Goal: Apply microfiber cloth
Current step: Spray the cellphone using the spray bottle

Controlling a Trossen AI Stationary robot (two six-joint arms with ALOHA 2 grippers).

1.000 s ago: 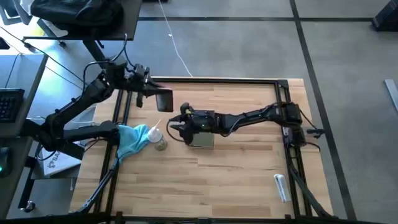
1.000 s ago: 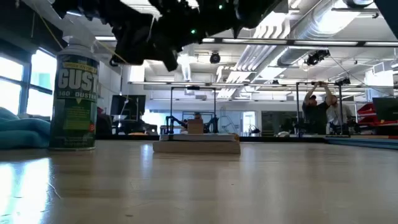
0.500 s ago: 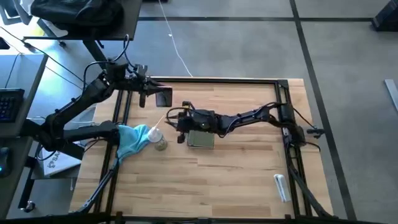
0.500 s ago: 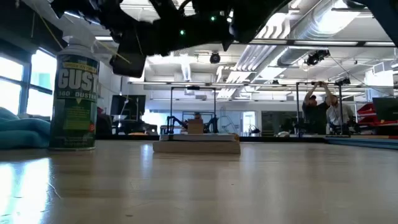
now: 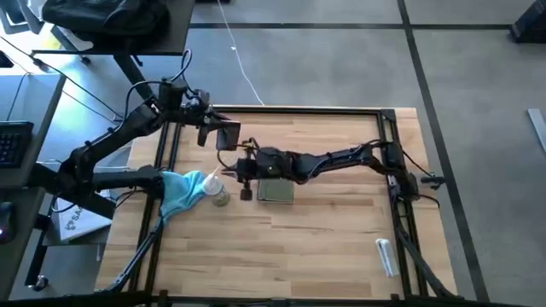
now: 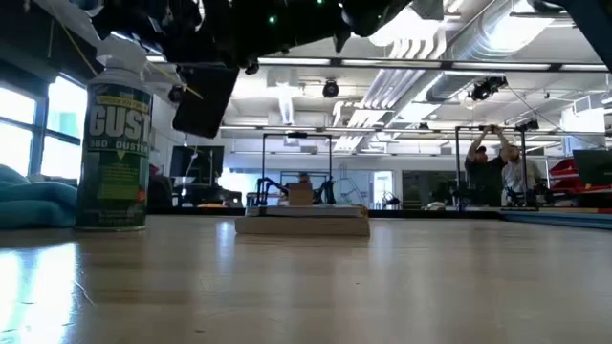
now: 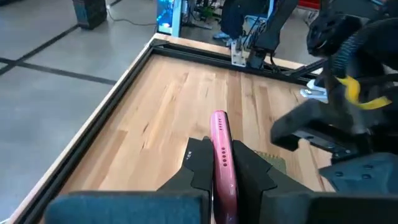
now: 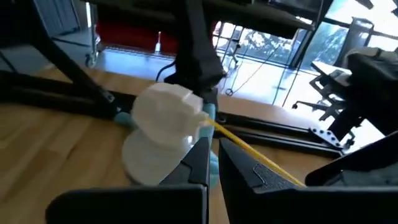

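I count two dark arms, one cloth, one can, one book and one phone on the pale wooden tabletop (image 5: 324,239). The soft turquoise microfiber cloth (image 5: 177,194) lies crumpled at centre left of the high view, by the tabletop's left edge, touched by neither arm; in the low view only its rumpled edge (image 6: 33,204) shows at far left. Just right of it stands the white-capped cylindrical green duster can (image 5: 218,193), whose label I can read only in the low view (image 6: 118,143). The flat grey-green rectangular book (image 5: 275,190) lies at centre; the low view shows it edge-on as a thin slab (image 6: 302,224). The left gripper (image 7: 217,163) hangs over the upper left of the tabletop, and only its wrist view shows its fingers (image 7: 198,163) pinching the slim pink phone (image 7: 222,160) edge-up. The right gripper (image 8: 213,157) sits just left of the book, facing the can's cap, fingers nearly pressed together with nothing between them. One small white stapler (image 5: 386,256) lies at lower right.
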